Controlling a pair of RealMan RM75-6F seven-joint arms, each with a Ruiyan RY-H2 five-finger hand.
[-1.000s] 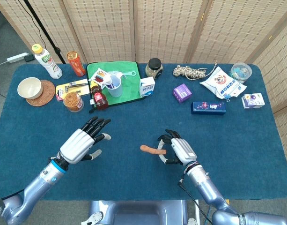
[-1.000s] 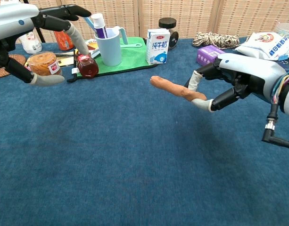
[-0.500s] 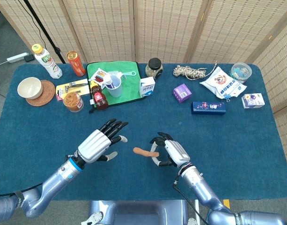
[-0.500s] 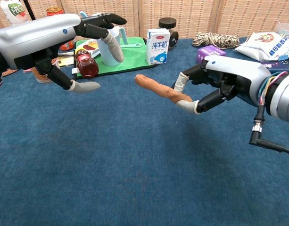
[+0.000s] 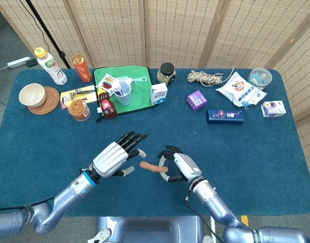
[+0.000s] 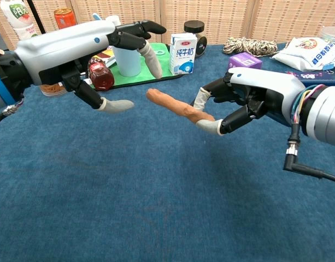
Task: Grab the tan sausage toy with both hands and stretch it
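Observation:
The tan sausage toy hangs above the blue table, pinched at its right end by my right hand. Its free left end points toward my left hand. That hand is spread open, holding nothing, a short gap left of the toy's tip. In the chest view the left hand's fingers bracket the tip without touching it.
At the back stand a green mat with a cup, a milk carton, a jar, bottles, a can and a bowl. Rope, snack bag and small boxes lie back right.
Both hands have moved toward each other. The left hand swung right and closed most of the gap to the toy; the right hand carried the toy leftward.

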